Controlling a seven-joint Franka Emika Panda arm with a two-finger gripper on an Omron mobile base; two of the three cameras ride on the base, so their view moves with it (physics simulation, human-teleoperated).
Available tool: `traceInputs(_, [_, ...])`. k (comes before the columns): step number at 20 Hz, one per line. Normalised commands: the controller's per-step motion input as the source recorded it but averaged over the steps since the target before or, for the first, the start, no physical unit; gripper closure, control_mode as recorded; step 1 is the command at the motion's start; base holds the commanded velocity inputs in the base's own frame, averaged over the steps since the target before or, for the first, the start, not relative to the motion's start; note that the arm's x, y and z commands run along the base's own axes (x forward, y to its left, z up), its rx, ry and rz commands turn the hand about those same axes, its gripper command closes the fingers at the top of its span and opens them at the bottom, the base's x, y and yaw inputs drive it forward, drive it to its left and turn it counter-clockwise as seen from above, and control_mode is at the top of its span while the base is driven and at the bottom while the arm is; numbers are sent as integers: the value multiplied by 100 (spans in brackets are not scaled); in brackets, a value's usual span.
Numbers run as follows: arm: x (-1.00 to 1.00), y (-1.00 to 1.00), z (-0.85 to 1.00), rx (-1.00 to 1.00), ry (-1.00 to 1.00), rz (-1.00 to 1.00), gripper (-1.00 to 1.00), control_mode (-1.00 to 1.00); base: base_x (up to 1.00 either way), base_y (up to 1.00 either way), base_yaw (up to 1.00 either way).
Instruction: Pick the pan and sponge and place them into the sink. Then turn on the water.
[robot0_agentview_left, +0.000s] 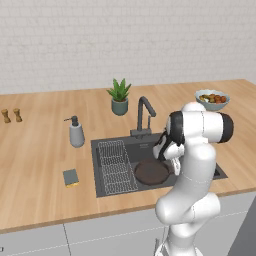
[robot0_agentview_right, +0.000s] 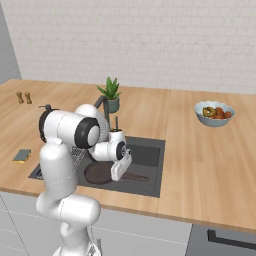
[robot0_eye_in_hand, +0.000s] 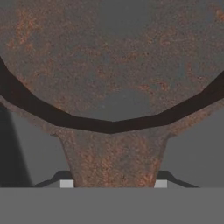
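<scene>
The large dark grey rectangular sink, recessed in the pale wooden counter, served as the landmark: its left part held a wire-grid rack, and open basin floor remained behind the pan toward the faucet. The round, shallow, rust-mottled dark brown pan lay flat in the sink's front middle, just right of the rack, its short handle pointing toward the sink's right end, so its long axis ran along the sink's length. The two-finger gripper stood low inside the sink over that handle; in the hand view the handle ran between the two small fingertips, which appeared closed on it, though contact was hard to confirm. The small square grey-green sponge with a yellow underside lay on the counter just left of the sink's front corner. The dark grey angular faucet rose behind the sink's rear rim.
</scene>
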Motion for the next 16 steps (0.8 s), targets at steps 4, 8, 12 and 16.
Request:
traceInputs(4, [26, 0, -28, 2, -16, 10, 100, -100, 0, 0, 0])
traceInputs(8, [20, 0, -30, 1, -15, 9, 100, -100, 0, 0, 0])
traceInputs(12, [22, -6, -12, 2, -9, 7, 100, -100, 0, 0, 0])
traceInputs(16, [34, -9, 0, 2, -2, 5, -100, -100, 0, 0, 0])
